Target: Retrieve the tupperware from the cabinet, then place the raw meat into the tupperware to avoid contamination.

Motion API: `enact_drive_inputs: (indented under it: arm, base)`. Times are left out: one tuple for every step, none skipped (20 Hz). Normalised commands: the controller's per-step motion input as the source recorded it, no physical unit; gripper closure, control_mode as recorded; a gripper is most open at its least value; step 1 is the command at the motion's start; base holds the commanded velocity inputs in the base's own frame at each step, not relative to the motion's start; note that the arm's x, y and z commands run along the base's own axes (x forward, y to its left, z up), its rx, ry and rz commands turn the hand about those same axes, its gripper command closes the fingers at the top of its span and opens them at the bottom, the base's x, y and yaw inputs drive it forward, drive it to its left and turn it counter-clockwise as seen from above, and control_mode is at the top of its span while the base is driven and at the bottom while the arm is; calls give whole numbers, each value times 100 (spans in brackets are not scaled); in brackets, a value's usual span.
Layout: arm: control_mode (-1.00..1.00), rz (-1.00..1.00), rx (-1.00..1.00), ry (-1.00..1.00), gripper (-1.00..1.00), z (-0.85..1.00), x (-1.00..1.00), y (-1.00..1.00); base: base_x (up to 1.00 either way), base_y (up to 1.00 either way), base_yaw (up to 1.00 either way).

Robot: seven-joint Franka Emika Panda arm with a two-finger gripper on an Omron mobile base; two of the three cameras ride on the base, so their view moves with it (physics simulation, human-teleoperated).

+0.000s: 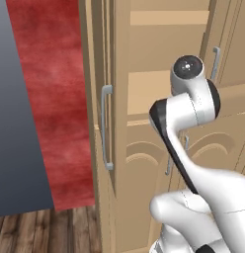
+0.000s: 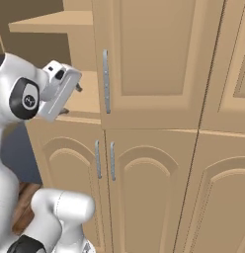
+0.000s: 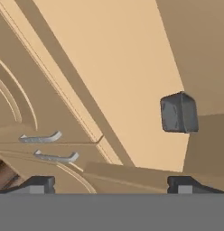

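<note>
Your gripper (image 3: 111, 182) hangs with jaws released at the cabinet's (image 2: 159, 74) open upper bay. The dark grey tupperware (image 3: 178, 113) sits on the shelf (image 3: 123, 90) ahead; shift toward the right finger's side and straddle it squarely before clamping.

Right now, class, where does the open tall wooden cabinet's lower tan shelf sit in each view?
Left base view: lower tan shelf at centre, left of the white arm.
Right base view: shelf at left, beside the hand.
Hand view: shelf across the upper centre.
Shared landmark: paired silver bar handles on the arched doors below it.
</note>
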Motion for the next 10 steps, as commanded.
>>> enact_drive_inputs:
  arm:
    - [-100, 0, -26, 11, -100, -10, 76, 11]
    - [-100, 0, -22, 14, -100, -8, 64, 0]
    - [-100, -8, -13, 3, -100, 0, 13, -42]
    - [-100, -11, -15, 11, -100, 0, 22, -47]
    - [-100, -15, -19, 24, -100, 0, 34, -50]
    - [-100, -16, -20, 27, -100, 0, 40, -52]
    - [-100, -17, -20, 28, -100, 0, 39, -58]
    - [-100, -18, -19, 28, -100, 0, 34, -62]
    - [-100, -19, -19, 28, -100, 0, 26, -68]
    - [-100, -22, -17, 27, -100, -2, 14, -70]
  base:
    - [0, 0, 0]
    - [0, 0, 0]
    - [0, 0, 0]
    - [0, 0, 0]
    - [0, 0, 0]
    - [0, 0, 0]
    - [0, 0, 0]
    - [0, 0, 0]
    - [0, 0, 0]
    - [0, 0, 0]
